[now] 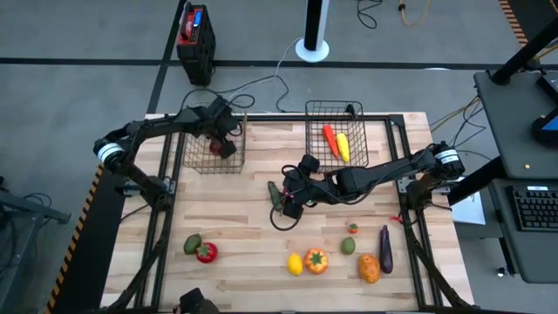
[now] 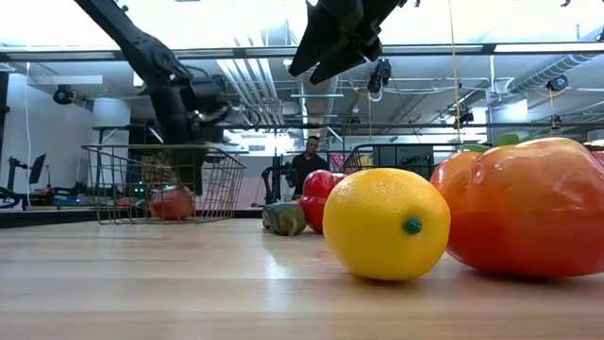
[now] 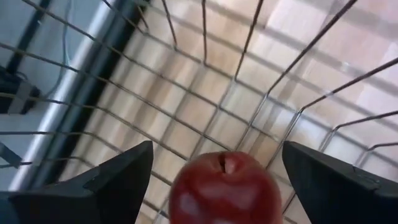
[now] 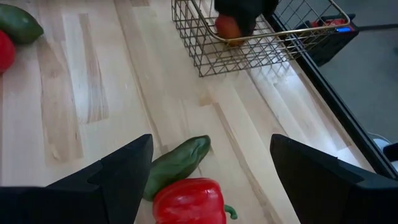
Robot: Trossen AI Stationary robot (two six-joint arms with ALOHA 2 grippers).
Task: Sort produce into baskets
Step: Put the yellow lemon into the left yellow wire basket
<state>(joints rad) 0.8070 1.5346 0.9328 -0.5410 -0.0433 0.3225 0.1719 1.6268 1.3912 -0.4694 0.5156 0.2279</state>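
Note:
A red apple rests on the wire floor of the left basket. My left gripper hangs open just above it, a finger on either side, both clear of it. The right basket holds an orange carrot and a yellow corn cob. At mid-table my right gripper stands open above a red pepper and a green pepper, which lie side by side on the wood; it touches neither.
Near the front edge lie a green and a red piece, a lemon, an orange piece, a purple eggplant and others. A red-and-black box stands on the floor beyond the table. A person shows far behind.

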